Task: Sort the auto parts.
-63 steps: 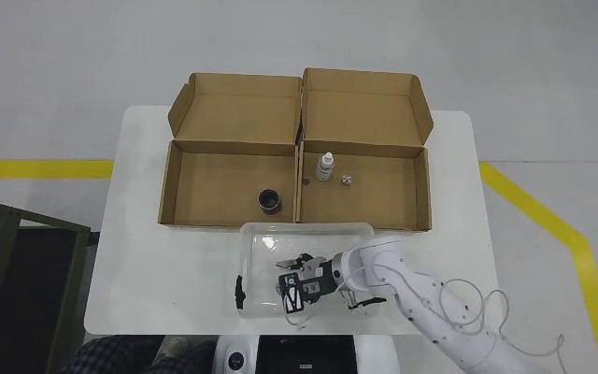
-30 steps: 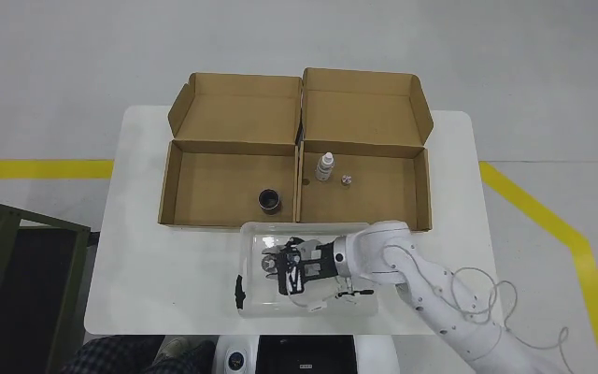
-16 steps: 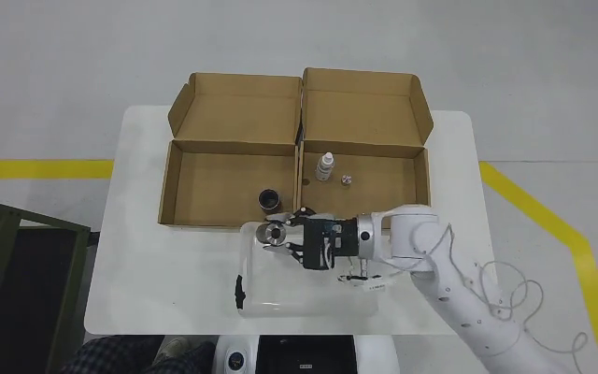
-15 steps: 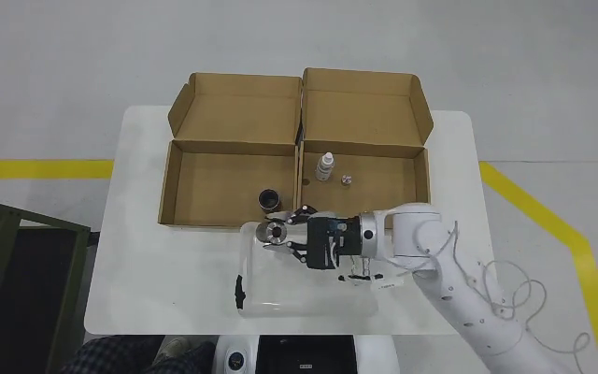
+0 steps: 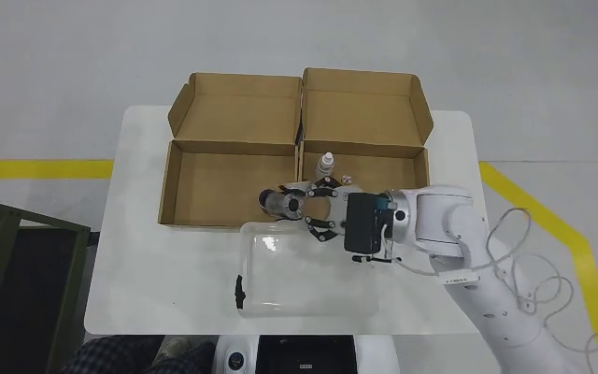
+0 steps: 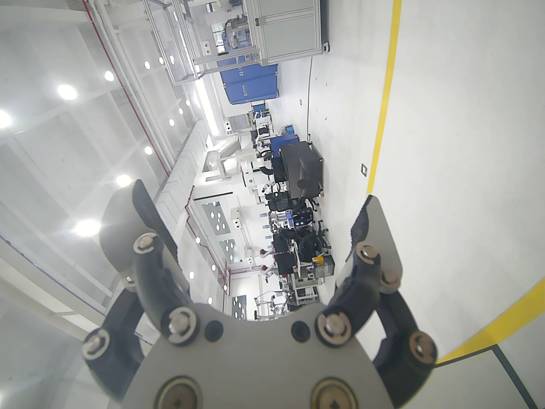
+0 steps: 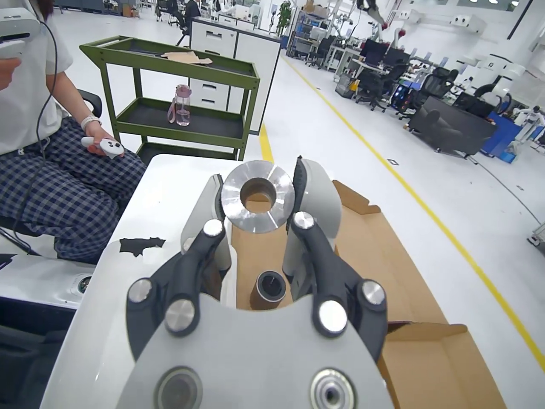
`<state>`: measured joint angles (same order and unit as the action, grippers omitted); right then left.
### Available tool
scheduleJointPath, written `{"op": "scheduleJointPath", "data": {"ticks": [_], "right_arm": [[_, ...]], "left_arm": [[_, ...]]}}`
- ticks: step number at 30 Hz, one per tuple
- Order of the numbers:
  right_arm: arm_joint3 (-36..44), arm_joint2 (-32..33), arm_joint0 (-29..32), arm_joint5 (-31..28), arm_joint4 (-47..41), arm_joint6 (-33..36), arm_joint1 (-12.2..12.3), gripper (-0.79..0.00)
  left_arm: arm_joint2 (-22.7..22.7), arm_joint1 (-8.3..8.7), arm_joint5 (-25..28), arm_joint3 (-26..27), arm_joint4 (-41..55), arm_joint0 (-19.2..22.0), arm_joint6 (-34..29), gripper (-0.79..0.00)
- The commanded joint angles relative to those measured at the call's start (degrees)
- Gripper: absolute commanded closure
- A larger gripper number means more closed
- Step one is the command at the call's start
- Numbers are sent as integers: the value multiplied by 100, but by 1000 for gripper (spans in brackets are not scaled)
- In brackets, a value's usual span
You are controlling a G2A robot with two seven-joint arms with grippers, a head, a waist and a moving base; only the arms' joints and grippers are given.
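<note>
Tray (image 5: 271,280) nearest. Right gripper (image 7: 258,180) pinches ring (image 7: 255,220) over left box (image 5: 210,187), right above bushing (image 7: 267,288). Bottle (image 5: 324,166) in right box (image 5: 383,192). Left gripper (image 6: 255,210) spread, facing the room.

White worktop (image 5: 135,262), brown cardboard left box (image 5: 215,192) and right box (image 5: 360,120) at frame centre, shiny silver ring (image 7: 255,220) in white-and-black right claw (image 7: 258,182), dark cylinder (image 7: 270,287), clear tray (image 5: 280,290) with black smudge (image 5: 239,292), yellow floor stripes (image 5: 56,169) at both side edges.
</note>
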<state>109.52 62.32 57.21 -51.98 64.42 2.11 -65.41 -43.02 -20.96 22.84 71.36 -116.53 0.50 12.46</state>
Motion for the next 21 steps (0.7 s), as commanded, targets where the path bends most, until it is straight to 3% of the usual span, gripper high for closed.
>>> {"op": "scheduleJointPath", "data": {"ticks": [1,21], "right_arm": [[23,47,-14,5,-2,-50,3,0],[-183,67,-169,154,76,-156,-11,0]], "left_arm": [[0,0,0,0,0,0,0,-785],[0,0,0,0,0,0,0,-785]]}}
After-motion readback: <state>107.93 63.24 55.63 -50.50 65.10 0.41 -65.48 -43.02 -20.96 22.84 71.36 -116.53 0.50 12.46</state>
